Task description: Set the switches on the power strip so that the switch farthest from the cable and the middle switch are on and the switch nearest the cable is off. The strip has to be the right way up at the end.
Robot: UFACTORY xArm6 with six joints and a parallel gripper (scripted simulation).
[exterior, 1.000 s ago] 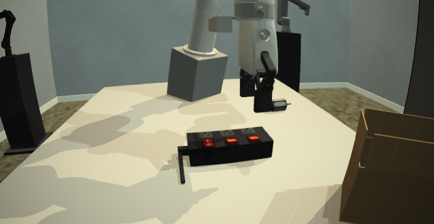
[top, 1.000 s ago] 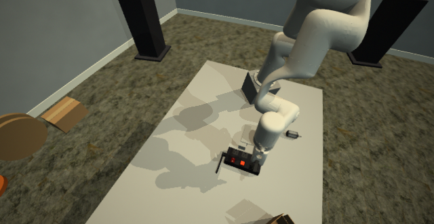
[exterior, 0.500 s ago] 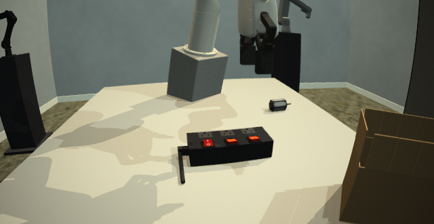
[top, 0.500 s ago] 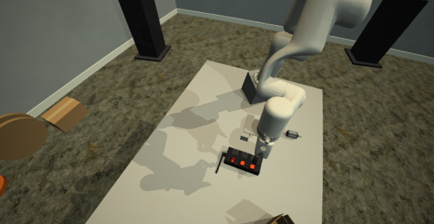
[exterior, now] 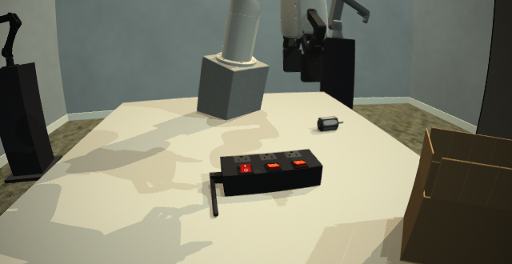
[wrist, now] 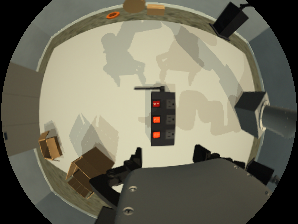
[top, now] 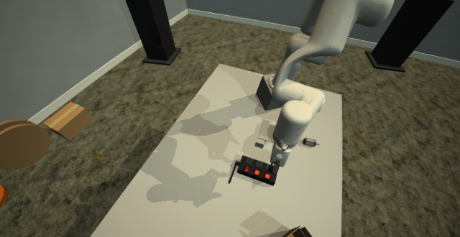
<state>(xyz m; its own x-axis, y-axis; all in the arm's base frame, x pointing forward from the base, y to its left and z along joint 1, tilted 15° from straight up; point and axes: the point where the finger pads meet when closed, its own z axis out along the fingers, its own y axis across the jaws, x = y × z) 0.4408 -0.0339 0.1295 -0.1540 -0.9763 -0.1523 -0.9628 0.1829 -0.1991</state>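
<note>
Exterior view shows the strip (exterior: 272, 172) lying flat on the table (exterior: 360, 200), sockets and switches facing up, so it already looks the right way up. Its cable (exterior: 214, 194) leaves the left end of the strip and bends toward the camera.

Three red switches sit in a row along the strip's top. The switch nearest the cable (exterior: 245, 169) looks darker and shows its printed marks, while the middle switch (exterior: 273, 166) and the far switch (exterior: 299, 162) glow a brighter orange. Judging from that difference alone, the two away from the cable appear on and the one by the cable appears off, which would match the task; the rocker tilt itself is too small to read for certain.

The gripper (exterior: 307, 62) hangs well above the strip, behind its far end, with its fingers spread wide and nothing between them. It touches neither the strip nor the table.

A small motor (exterior: 329, 123) lies beyond the strip's far end, well apart from it, and a cardboard box (exterior: 456, 200) stands to the right of the strip.

If the glow is a true sign, little or nothing is left beyond a check of the switch by the cable.
</note>
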